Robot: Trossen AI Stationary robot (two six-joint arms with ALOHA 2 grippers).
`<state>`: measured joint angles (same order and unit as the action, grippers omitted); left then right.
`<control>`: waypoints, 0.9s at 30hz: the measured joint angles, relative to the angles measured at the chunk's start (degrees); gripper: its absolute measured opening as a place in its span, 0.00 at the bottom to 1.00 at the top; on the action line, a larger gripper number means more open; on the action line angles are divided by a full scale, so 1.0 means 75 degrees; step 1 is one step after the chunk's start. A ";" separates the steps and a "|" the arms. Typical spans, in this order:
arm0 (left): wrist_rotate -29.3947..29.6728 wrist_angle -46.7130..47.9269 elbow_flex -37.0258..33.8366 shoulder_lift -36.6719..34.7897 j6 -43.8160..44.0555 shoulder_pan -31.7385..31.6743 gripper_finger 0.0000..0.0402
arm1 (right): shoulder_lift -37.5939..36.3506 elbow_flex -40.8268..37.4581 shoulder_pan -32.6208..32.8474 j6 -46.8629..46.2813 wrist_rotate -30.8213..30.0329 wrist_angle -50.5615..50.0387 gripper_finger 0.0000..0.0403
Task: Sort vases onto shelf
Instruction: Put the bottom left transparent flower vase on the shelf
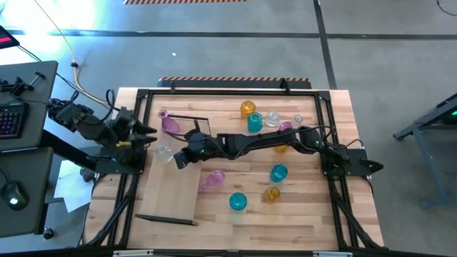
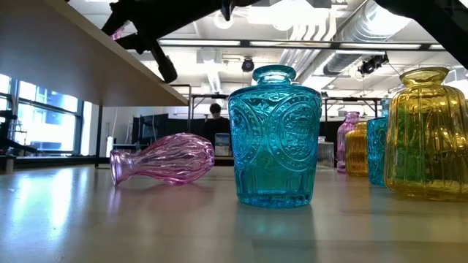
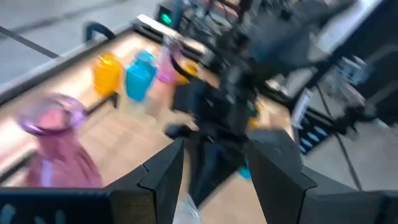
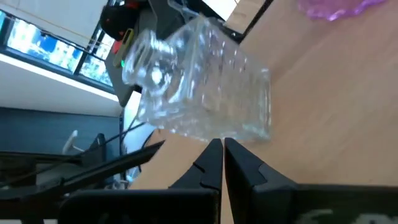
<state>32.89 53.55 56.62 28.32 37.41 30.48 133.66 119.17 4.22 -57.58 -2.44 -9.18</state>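
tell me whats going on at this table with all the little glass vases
Two robot arms are sorting glass vases onto a light-wood shelf raised above the table. The right gripper, jaws shut, has reached across to the shelf beside a clear vase and holds nothing. The left gripper hovers open near a pink vase. Another pink vase lies on its side, and the teal vase stands upright among others waiting.
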 joint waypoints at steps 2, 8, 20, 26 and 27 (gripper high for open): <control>-0.0499 0.0124 0.0000 0.0000 -0.0029 0.0002 0.42 | -0.0032 0.0014 -0.0028 0.0096 0.0089 -0.0164 0.00; -0.1258 0.0564 -0.0002 0.0001 -0.0070 0.0002 0.42 | -0.0083 0.1679 -0.0152 0.1397 -0.0375 -0.3366 0.00; -0.4123 0.1088 -0.0003 0.0902 0.0194 0.0004 0.42 | -0.1567 0.1615 -0.0447 0.2440 -0.2270 -0.5727 0.00; -0.4054 0.1948 -0.0007 0.1949 -0.0326 -0.0018 0.42 | -0.1585 0.1612 -0.0480 0.2540 -0.2267 -0.5599 0.00; -0.3946 0.1985 -0.0016 0.2095 -0.0344 -0.0018 0.42 | -0.1585 0.1612 -0.0477 0.2541 -0.2267 -0.5582 0.00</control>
<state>3.29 68.43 56.50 44.03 34.83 30.35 121.78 131.26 0.65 -38.52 -19.44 -51.04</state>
